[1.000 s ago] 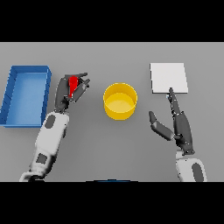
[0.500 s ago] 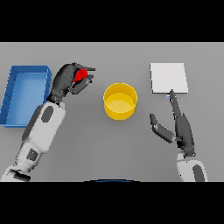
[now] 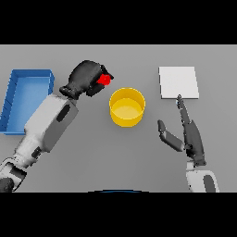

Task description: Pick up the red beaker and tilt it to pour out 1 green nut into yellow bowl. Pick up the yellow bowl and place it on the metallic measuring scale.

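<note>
My left hand (image 3: 85, 77) is shut on the red beaker (image 3: 104, 79), holding it raised and tipped toward the yellow bowl (image 3: 126, 107); only a small red part shows past the curled fingers. The bowl stands on the table at the centre, just right of and below the beaker. I see no green nut in the bowl or in the beaker. The metallic measuring scale (image 3: 178, 82) is a pale square plate at the back right. My right hand (image 3: 190, 135) rests open in front of the scale, fingers pointing at it.
A blue bin (image 3: 11, 104) stands at the left edge, beside my left forearm (image 3: 51, 122).
My left hand closed round the red beaker, lifted it and carried it right toward the bowl, tipping it. The right hand stayed where it was.
</note>
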### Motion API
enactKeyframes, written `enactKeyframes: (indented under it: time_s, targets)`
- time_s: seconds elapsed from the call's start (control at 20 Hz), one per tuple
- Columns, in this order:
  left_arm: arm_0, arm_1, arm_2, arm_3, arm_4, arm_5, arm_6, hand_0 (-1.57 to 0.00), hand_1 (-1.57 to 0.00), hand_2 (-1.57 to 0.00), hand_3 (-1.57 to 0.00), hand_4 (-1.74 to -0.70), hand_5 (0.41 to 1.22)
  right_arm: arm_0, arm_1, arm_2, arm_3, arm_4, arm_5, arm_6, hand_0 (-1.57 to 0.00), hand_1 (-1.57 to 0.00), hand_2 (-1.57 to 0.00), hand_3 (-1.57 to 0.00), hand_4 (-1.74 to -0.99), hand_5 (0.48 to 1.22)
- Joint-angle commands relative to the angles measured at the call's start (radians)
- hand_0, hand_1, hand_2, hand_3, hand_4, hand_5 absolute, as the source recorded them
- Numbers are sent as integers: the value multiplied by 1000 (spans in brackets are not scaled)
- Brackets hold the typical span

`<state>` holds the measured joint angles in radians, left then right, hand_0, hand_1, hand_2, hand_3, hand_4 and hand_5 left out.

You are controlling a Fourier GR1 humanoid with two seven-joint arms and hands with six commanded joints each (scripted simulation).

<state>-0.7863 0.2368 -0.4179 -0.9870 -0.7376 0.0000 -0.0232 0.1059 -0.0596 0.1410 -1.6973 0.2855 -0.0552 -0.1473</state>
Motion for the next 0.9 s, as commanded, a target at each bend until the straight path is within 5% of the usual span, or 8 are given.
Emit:
enactKeyframes:
  time_s: [0.0,0.1,0.3,0.85]
  targets:
    - [-27,7,-39,15,-40,-31,19,-1569,-1569,-1569,-1568,-1740,1186,-8,-1,-3,-5,3,-4,22,1,1,1,1,-1054,691]
    - [-94,18,-104,53,-98,-89,18,-1569,-1570,-1569,-1569,-1740,1199,-3,5,2,3,11,-10,11,1,1,1,1,-1068,689]
    - [-194,25,-225,101,-190,-212,3,-1570,-1570,-1570,-1570,-1582,1212,13,12,8,-3,-2,0,-12,1,1,1,1,-1063,681]
    - [-383,-8,-488,272,-396,-288,-21,-1571,-1571,-1571,-1571,-1726,1220,-13,-2,-5,6,-21,18,7,1,1,1,1,-1060,700]
